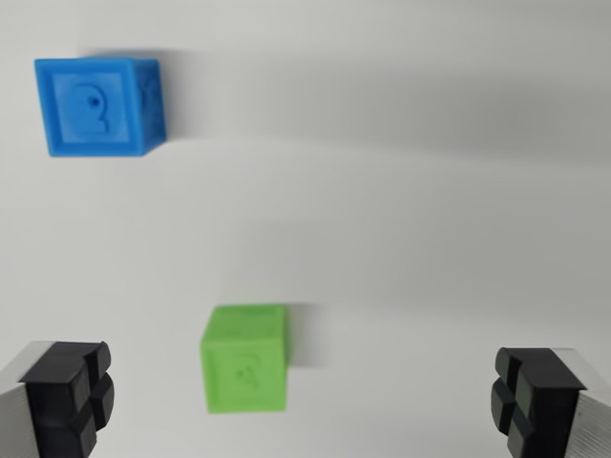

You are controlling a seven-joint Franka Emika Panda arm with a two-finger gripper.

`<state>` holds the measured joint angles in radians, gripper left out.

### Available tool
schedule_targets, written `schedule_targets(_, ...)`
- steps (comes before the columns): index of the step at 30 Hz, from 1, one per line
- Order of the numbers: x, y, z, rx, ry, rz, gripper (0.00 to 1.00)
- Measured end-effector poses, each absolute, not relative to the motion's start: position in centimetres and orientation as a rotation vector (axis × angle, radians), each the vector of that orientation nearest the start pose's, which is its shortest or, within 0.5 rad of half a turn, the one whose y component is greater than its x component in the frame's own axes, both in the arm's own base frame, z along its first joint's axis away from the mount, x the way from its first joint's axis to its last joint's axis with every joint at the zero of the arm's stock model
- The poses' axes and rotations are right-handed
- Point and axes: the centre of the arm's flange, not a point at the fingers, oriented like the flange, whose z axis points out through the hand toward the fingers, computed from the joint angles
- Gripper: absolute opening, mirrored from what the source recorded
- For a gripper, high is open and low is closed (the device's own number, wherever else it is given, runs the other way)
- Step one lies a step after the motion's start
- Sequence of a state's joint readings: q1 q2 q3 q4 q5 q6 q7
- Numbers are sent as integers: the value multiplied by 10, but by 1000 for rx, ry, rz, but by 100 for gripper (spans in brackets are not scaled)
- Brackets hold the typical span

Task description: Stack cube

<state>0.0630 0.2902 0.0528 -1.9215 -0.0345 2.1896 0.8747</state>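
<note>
A green cube (245,359) rests on the white table, low in the wrist view and a little left of centre. A blue cube (98,105) with an embossed figure on its top sits at the upper left, well apart from the green one. My gripper (304,401) hangs open above the table with nothing between its fingers. The left black fingertip (69,393) shows at the bottom left corner and the right fingertip (528,396) at the bottom right. The green cube lies between them, nearer the left one.
The white table surface (430,191) fills the view, with soft shadows across its upper half.
</note>
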Motion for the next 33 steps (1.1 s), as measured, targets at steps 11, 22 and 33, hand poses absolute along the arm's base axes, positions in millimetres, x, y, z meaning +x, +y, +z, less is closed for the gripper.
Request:
schedule_targets(11, 617, 99, 312, -2957, 1104, 18, 100)
schedule_targets(22, 625, 130, 283, -2966, 1062, 17, 100)
schedule_targets(33, 634, 165, 252, -2976, 1014, 14, 100)
